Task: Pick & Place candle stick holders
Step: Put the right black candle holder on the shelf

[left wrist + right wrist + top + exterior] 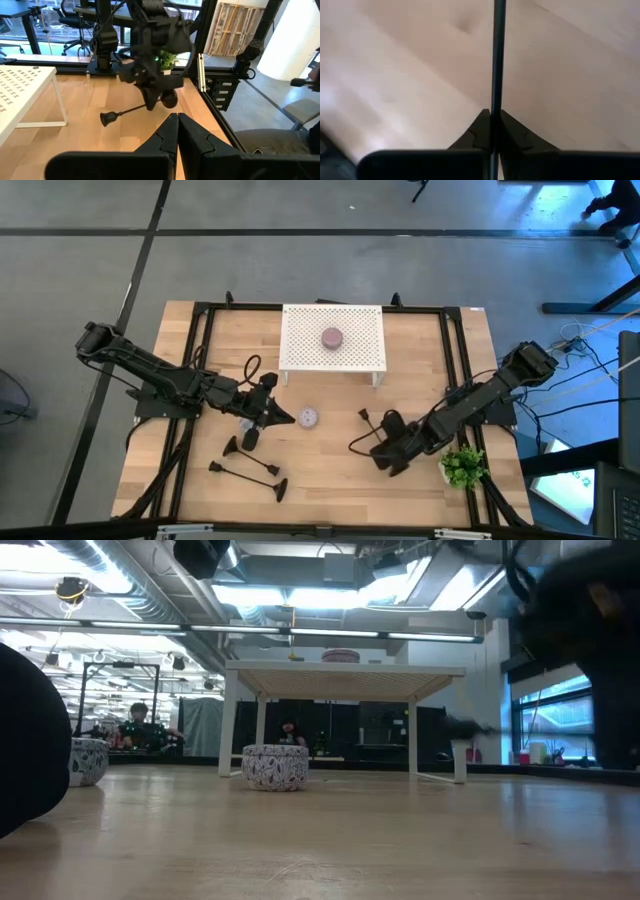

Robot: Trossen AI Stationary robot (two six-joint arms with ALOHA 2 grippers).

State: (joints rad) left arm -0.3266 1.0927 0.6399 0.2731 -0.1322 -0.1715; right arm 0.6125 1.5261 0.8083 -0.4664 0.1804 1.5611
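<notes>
Grey floor surrounds wooden table, dark seam lines crossing it. Ceiling above table: bright strip lights, exposed silver ducts. Large windows to table's side, daylight beyond. Office chairs near window past table edge. Wooden pallet leaning against wall behind table.

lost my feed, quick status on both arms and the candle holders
Right gripper low at the table's right, jaws shut on a candle stick holder's stem. Left gripper shut, empty, mid-table. Two other holders lying front left. Nothing in the way.
</notes>
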